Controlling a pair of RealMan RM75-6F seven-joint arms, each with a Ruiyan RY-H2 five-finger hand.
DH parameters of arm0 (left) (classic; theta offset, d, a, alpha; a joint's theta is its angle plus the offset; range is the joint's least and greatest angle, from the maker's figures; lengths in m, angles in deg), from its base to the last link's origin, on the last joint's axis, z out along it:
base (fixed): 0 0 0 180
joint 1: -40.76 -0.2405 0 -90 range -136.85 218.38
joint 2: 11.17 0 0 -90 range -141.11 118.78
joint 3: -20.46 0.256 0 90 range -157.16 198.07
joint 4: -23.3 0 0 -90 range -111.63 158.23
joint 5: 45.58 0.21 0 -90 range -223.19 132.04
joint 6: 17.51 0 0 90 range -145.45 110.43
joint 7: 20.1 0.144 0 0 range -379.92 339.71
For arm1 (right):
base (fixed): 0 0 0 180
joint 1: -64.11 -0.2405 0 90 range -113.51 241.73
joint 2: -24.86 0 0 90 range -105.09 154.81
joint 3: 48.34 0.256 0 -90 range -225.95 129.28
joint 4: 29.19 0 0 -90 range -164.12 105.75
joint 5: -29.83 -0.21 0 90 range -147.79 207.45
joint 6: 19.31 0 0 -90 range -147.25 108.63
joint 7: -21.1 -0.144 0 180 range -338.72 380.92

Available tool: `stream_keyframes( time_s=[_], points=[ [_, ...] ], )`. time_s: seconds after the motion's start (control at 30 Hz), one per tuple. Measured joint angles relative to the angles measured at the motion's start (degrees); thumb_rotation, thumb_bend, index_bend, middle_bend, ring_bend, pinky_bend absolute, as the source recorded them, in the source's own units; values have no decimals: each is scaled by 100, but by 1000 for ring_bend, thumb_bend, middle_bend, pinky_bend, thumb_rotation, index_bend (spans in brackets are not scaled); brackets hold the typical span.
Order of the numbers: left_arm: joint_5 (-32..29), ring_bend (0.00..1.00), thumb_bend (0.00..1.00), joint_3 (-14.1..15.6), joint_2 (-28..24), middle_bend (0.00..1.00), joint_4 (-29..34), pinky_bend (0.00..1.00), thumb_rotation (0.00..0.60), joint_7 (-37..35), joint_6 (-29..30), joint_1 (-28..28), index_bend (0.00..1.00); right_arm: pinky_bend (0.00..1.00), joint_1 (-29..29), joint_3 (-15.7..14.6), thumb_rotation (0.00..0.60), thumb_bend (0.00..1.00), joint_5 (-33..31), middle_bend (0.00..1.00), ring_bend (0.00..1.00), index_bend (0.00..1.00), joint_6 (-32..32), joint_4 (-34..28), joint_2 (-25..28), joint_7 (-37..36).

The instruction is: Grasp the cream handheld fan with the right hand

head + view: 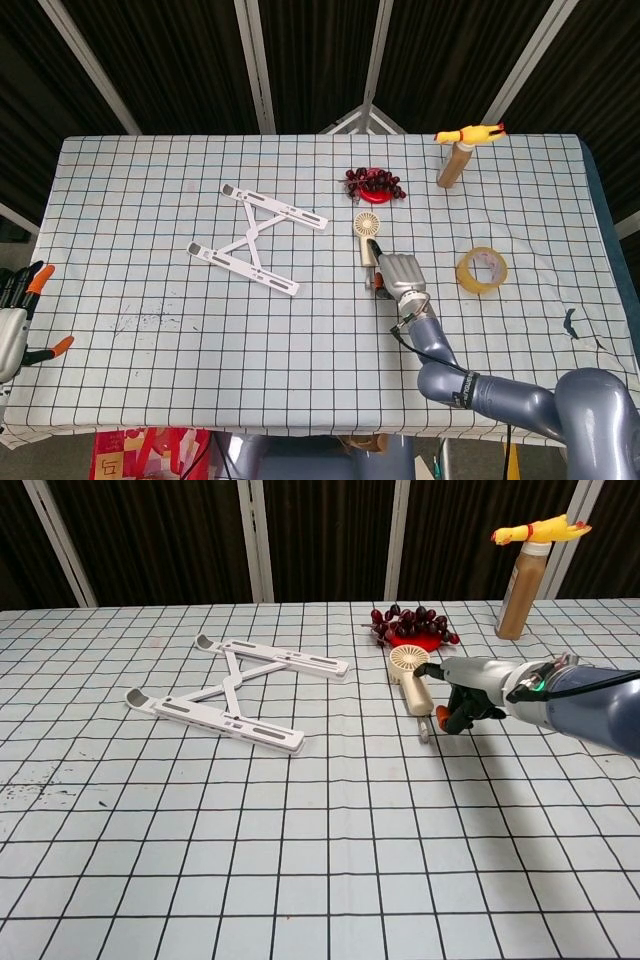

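The cream handheld fan lies flat on the checked tablecloth just right of centre, round head toward the far side and handle toward me; the chest view also shows the fan. My right hand hovers at the handle's near end, slightly to its right. In the chest view the right hand has a finger reaching toward the handle and its orange-tipped thumb pointing down beside it, not closed around it. My left hand hovers at the table's left edge, fingers spread and empty.
A white folding stand lies left of the fan. Dark red grapes on a red dish sit just behind it. A tape roll lies to the right, and a brown bottle topped by a yellow rubber chicken stands at the far right.
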Motion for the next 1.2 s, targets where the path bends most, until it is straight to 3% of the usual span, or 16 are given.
stream_keyframes(
  time_s=[0.57, 0.87, 0.97, 1.07, 1.2],
  points=[
    [-23, 0, 6, -13, -5, 0, 8, 0, 600, -81, -2, 2, 0, 874, -46, -164, 600, 731, -225, 848, 902, 0, -14, 118, -111, 166],
    [-8, 0, 6, -19, 9, 0, -10, 0, 600, -67, 30, -2, 0, 867, -38, 83, 600, 731, 114, 848, 890, 0, 359, -116, 58, -15],
    [-3, 0, 6, -18, 17, 0, -17, 0, 600, -62, 39, -4, 0, 815, 11, 231, 600, 731, 408, 830, 832, 0, 593, -376, 226, -196],
    [7, 0, 7, -23, 22, 0, -24, 0, 600, -54, 72, -11, 0, 736, 120, 326, 600, 731, 753, 727, 732, 0, 834, -699, 440, -405],
    [25, 0, 7, -18, 24, 0, -42, 0, 600, -48, 118, -34, 0, 473, 458, 289, 600, 719, 1387, 491, 500, 0, 1218, -1260, 884, -727]
  ],
)
